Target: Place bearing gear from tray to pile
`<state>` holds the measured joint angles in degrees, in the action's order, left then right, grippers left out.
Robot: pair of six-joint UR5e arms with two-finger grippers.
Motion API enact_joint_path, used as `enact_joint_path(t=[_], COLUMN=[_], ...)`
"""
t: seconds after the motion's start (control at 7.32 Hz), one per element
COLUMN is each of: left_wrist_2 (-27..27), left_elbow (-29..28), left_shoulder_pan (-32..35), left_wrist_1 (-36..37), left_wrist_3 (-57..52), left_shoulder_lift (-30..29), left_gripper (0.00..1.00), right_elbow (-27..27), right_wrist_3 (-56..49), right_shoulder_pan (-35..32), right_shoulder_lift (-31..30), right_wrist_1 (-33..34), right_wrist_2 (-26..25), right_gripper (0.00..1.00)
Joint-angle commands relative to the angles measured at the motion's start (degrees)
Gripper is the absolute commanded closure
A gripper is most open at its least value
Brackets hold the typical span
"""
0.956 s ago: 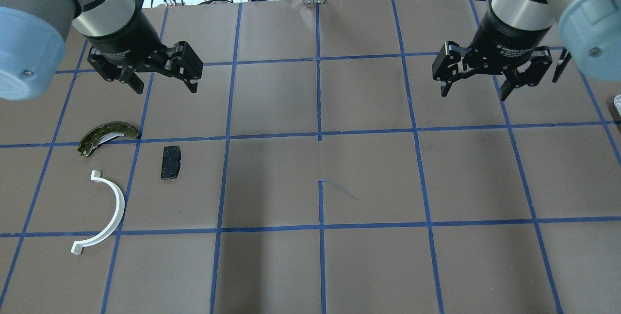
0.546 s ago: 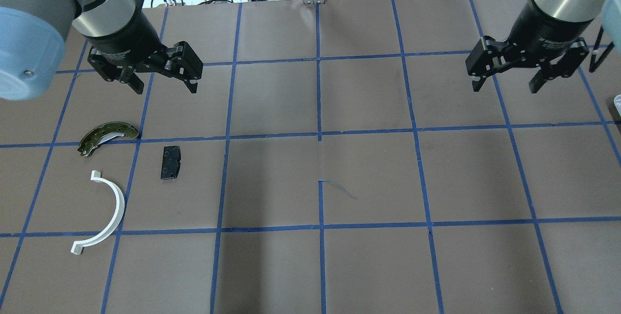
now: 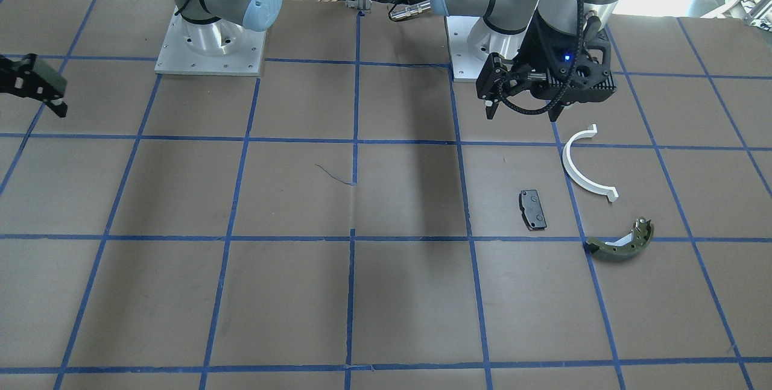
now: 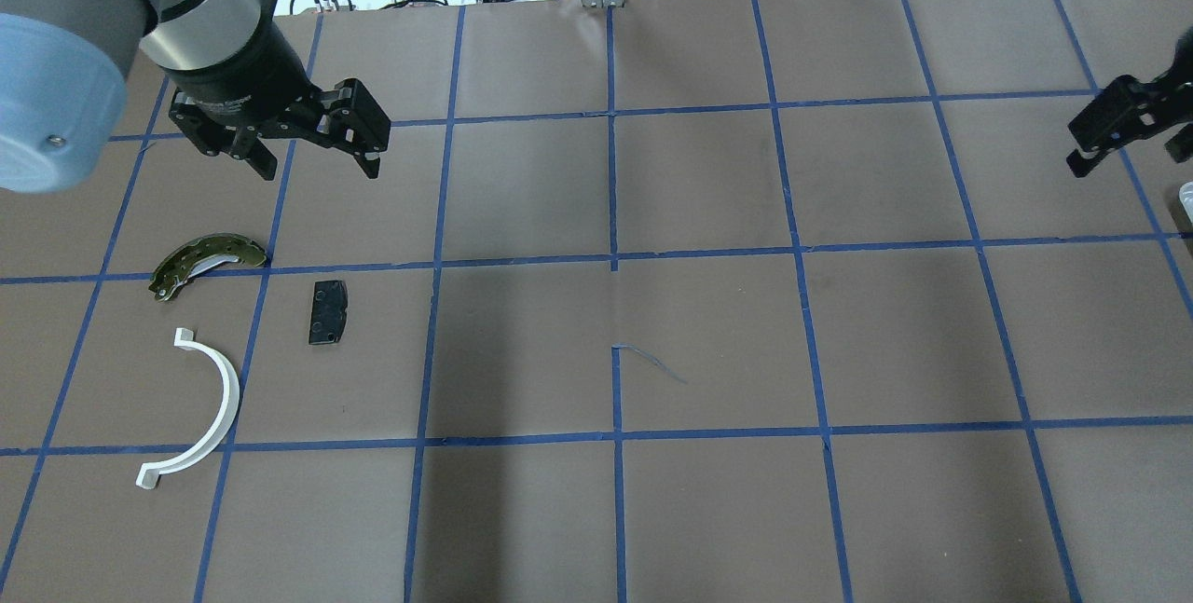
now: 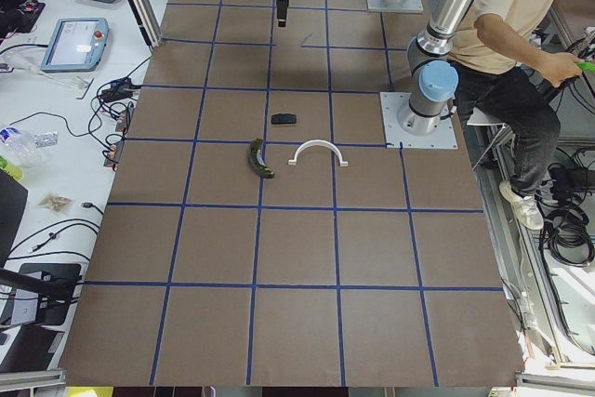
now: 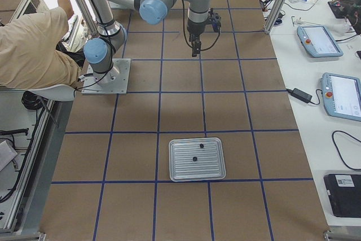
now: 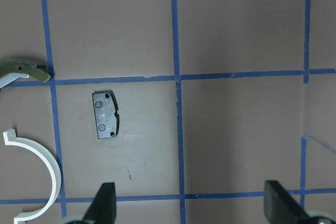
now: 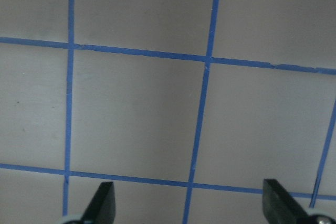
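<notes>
Both grippers up, jaws wide apart, both empty; tray at the robot's right end, pile on its left.

Brown paper table [image 4: 708,342] with a blue tape grid. Silver tray [image 6: 183,167] sits near the table's right end with two small dark pieces [image 6: 201,146] on it, too small to confirm which is the bearing gear. The pile is loose and the parts are not touching: black brake pad [image 4: 327,312], white half-ring [image 4: 228,393] and olive brake shoe [image 4: 228,247] on a tape line. Left gripper [image 4: 319,168] hangs above the table near the pile, touching none of it. Right gripper [image 8: 189,205] is over bare paper at the overhead view's right edge, well apart from the tray. A seated person [image 6: 34,43] is beside the robot bases. Teach pendants [image 6: 318,40] and cables lie on the side bench.
</notes>
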<state>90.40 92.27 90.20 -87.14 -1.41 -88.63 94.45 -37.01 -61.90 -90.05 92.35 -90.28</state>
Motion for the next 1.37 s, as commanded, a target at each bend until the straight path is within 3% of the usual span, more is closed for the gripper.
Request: enact_joint_path(t=[0.0, 0.41, 0.82, 1.23], left_wrist_2=[0.0, -0.1, -0.1, -0.2], left_elbow=[0.0, 0.0, 0.5, 0.5], left_shoulder_pan=[0.1, 0.0, 0.1, 0.1], left_wrist_1=[0.0, 0.1, 0.1, 0.2], left_wrist_3=[0.0, 0.0, 0.0, 0.0], left_shoulder_lift=[0.0, -0.1, 0.0, 0.0], left_gripper=[0.00, 0.00, 0.00, 0.00], right_elbow=[-0.8, -5.0, -14.5, -14.5], right_wrist_3=[-13.7, -32.4, -42.4, -51.7], right_shoulder_pan=[8.6, 14.7, 16.8, 18.4], right_shoulder_lift=[4.9, 15.3, 27.3, 32.5], right_wrist_1=[4.7, 11.1, 13.5, 18.7], right_wrist_2=[0.0, 0.0, -0.4, -0.7], right_gripper=[0.00, 0.00, 0.00, 0.00])
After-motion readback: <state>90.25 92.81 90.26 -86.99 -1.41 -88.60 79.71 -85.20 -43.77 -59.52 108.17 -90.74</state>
